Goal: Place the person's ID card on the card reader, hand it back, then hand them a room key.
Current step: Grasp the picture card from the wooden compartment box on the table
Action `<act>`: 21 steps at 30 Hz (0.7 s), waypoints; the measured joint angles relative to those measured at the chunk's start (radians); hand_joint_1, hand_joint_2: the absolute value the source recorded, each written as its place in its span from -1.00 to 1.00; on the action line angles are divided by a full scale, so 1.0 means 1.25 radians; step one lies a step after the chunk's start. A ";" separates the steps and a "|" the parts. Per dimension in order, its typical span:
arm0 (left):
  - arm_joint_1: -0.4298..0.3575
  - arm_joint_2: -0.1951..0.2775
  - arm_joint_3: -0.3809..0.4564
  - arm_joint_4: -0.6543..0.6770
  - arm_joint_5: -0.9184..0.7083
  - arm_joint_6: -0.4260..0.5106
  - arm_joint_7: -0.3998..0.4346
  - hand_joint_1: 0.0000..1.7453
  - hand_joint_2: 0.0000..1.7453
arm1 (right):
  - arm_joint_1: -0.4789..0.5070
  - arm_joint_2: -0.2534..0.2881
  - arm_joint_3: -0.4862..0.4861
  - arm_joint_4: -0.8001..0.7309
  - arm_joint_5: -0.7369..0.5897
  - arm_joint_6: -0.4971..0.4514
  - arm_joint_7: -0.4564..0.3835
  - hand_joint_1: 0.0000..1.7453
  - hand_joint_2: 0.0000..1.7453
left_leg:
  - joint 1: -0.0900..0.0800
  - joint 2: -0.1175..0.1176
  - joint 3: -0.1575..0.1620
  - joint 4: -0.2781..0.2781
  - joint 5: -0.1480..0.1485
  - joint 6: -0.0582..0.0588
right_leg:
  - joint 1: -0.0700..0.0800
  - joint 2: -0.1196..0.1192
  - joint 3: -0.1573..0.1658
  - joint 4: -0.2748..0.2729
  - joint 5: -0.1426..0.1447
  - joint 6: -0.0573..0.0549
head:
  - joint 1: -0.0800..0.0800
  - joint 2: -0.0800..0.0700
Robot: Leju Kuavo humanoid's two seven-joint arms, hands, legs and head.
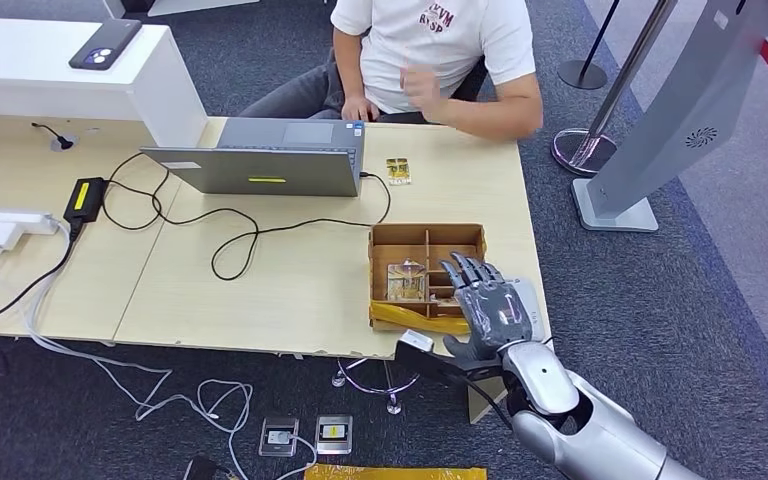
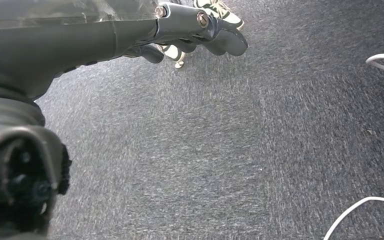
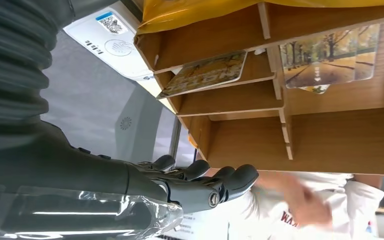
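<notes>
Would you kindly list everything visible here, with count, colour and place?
Table: one, light wood, centre.
Laptop: one, grey, far side of table.
Divided box: one, brown, right part of table.
Cards in box: at least two, autumn-tree print, separate compartments.
Small card: one, gold, beside laptop.
Card reader: one, white, next to box.
Phone: one, dark, white counter.
Cables: several, black and white, table and floor.
Person: one, white shirt, seated opposite.
Right hand: dark grey, open, over box.
Left hand: dark, hanging above carpet.

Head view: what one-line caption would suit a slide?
Robot's right hand hovers open over a wooden tray of cards, a seated person opposite.
</notes>
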State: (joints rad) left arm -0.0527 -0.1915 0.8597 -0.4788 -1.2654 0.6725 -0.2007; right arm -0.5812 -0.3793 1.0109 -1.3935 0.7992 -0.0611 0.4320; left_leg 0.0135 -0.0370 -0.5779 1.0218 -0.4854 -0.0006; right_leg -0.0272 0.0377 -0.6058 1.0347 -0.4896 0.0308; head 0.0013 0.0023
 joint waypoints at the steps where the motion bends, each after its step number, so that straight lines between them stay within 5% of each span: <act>1: 0.000 0.000 0.000 0.000 0.000 0.000 0.000 -1.00 -1.00 | 0.001 0.000 0.000 0.003 0.005 -0.004 0.004 -1.00 1.00 | 0.000 0.000 0.000 0.000 0.000 0.000 | 0.000 0.000 0.000 0.000 0.000 0.000 | 0.000 0.000; 21: -0.006 0.000 0.001 0.000 -0.020 0.000 0.001 -1.00 -1.00 | 0.010 0.006 -0.013 0.073 0.068 -0.119 0.061 -1.00 1.00 | 0.000 0.000 0.000 0.000 0.000 0.000 | 0.000 0.000 0.000 0.000 0.000 0.000 | 0.000 0.000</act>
State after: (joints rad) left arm -0.0603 -0.1919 0.8614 -0.4788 -1.2910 0.6725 -0.1995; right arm -0.5687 -0.3718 0.9942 -1.3025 0.8836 -0.2095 0.5078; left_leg 0.0135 -0.0371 -0.5780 1.0218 -0.4854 -0.0007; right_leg -0.0272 0.0377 -0.6058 1.0347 -0.4897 0.0307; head 0.0012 0.0023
